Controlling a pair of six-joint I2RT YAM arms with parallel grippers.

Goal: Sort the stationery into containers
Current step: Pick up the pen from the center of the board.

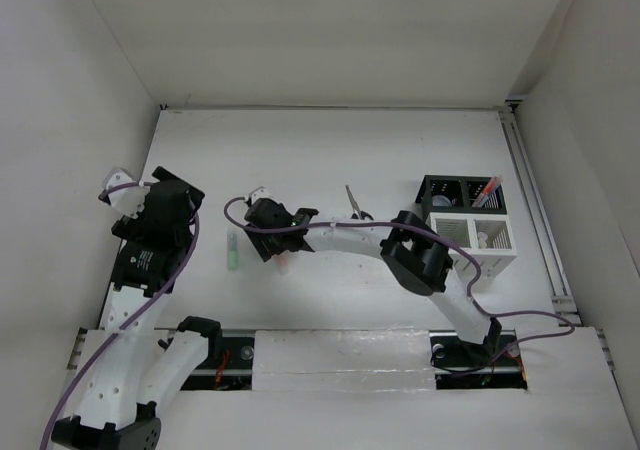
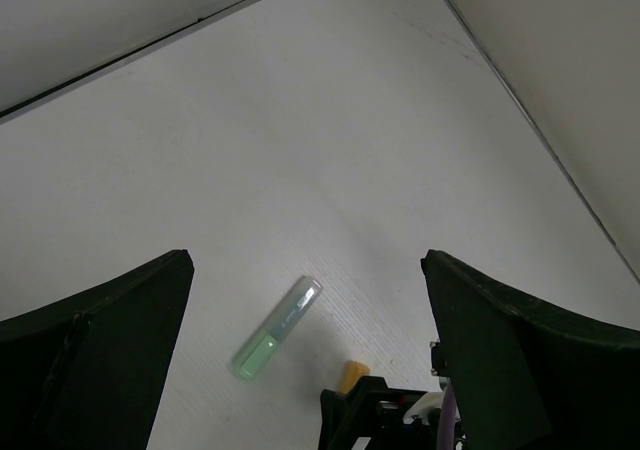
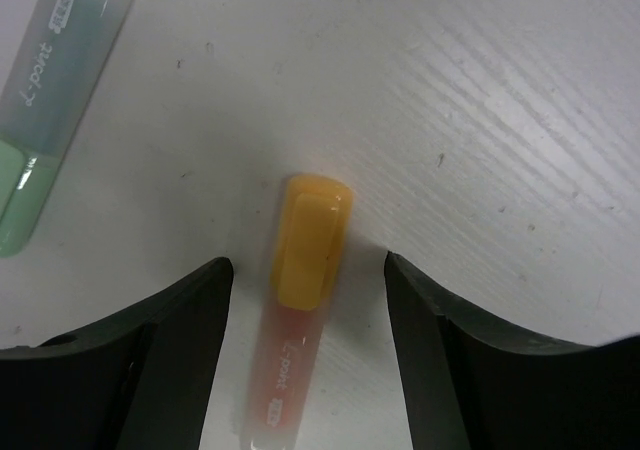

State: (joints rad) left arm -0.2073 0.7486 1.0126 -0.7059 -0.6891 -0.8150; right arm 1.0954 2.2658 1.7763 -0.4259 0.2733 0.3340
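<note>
Orange marker (image 3: 300,300) lower centre of right wrist view, long axis near vertical, cap toward frame top, "pont" on barrel, right gripper (image 3: 305,270) fingers apart either side of it, green marker (image 3: 50,110) upper left, tilted, same "pont" print, left gripper (image 2: 305,260) wide apart, holding nothing

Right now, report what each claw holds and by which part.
Nothing is held. Right claw straddles the orange marker without touching it; left claw hangs open, empty.
</note>
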